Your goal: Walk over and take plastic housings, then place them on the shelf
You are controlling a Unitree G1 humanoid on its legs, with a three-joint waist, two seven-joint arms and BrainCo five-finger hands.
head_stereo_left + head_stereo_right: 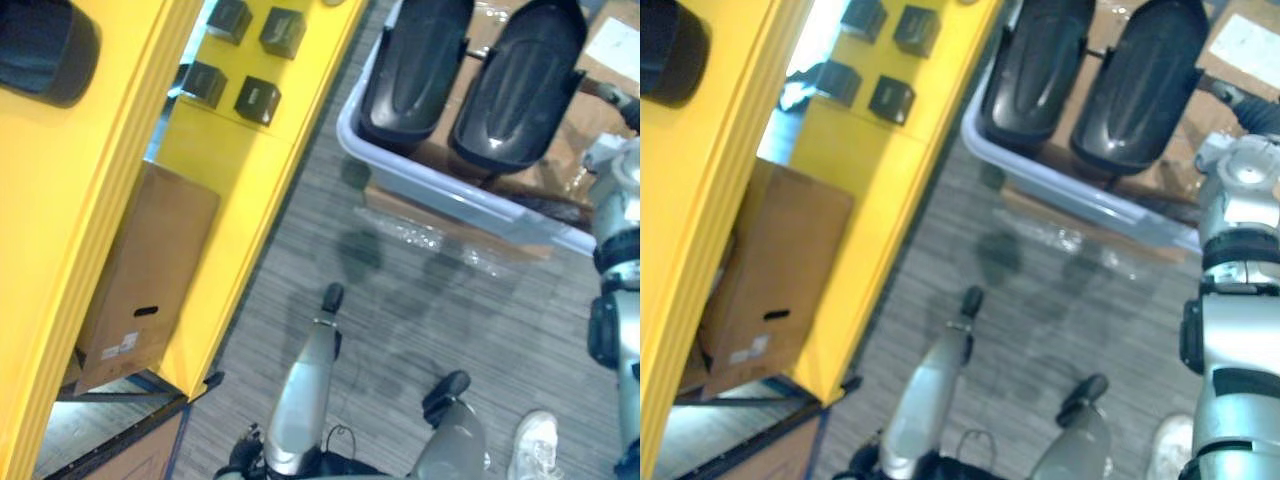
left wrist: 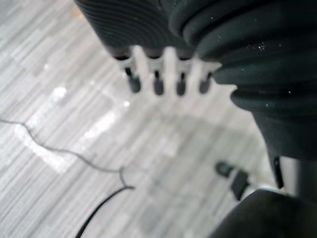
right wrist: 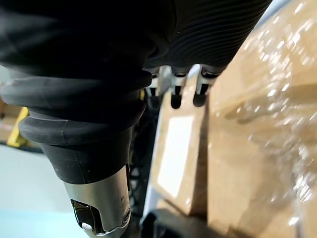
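Two black oblong plastic housings [image 1: 415, 65] [image 1: 520, 85] stand side by side in a pale grey bin [image 1: 440, 180] at the upper right. Another dark rounded housing [image 1: 40, 50] lies on the yellow shelf [image 1: 110, 200] at the top left. My left hand [image 2: 168, 69] hangs over the grey floor, fingers straight, holding nothing. The fingers of my right hand [image 3: 174, 87] are relaxed and empty beside a film-wrapped cardboard box [image 3: 257, 148]. My right arm [image 1: 620, 250] runs up the right edge near the bin.
Several small black boxes [image 1: 257, 100] sit on a yellow shelf board. A cardboard box [image 1: 145, 280] fills the shelf's lower bay. Wrapped cardboard boxes [image 1: 560, 160] lie under and inside the bin. A person's white shoe [image 1: 535, 440] stands on the striped carpet [image 1: 400, 280].
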